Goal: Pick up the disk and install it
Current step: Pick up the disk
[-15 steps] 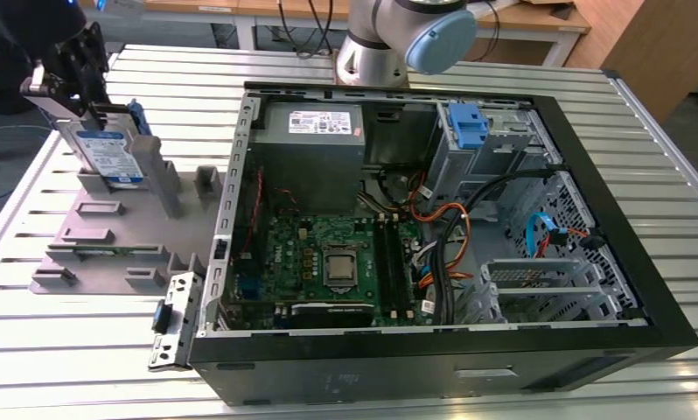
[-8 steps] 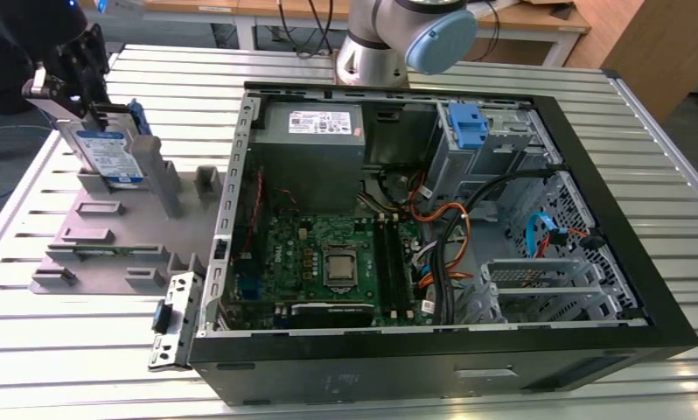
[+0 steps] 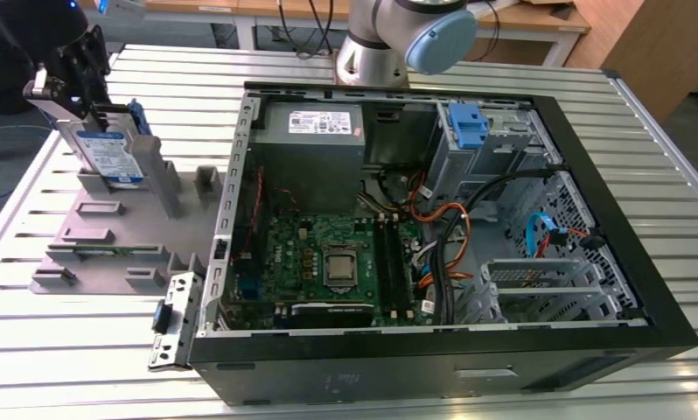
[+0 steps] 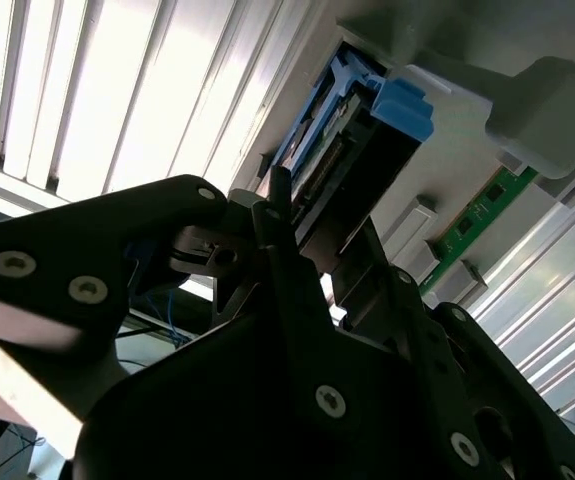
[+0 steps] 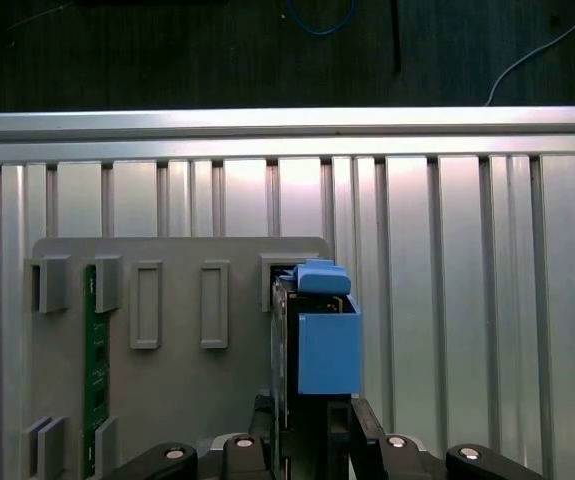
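The disk (image 3: 107,157) stands on edge at the far end of the grey fixture plate (image 3: 128,236), on the exterior view's left. It is silver-grey with a blue-and-white label and a blue carrier frame (image 5: 327,340). My gripper (image 3: 79,109) comes down on its upper edge, with a black finger (image 5: 263,420) pressed on each side of the drive. In the second wrist view the disk (image 4: 352,150) runs away from the fingers (image 4: 277,240) toward the plate.
The open computer case (image 3: 443,350) lies on the slatted metal table (image 3: 676,131), with motherboard (image 3: 331,262), power supply (image 3: 314,122) and a drive bay holding a blue bracket (image 3: 468,127). A green memory stick (image 5: 95,370) sits in the fixture. The arm's base (image 3: 384,44) stands behind the case.
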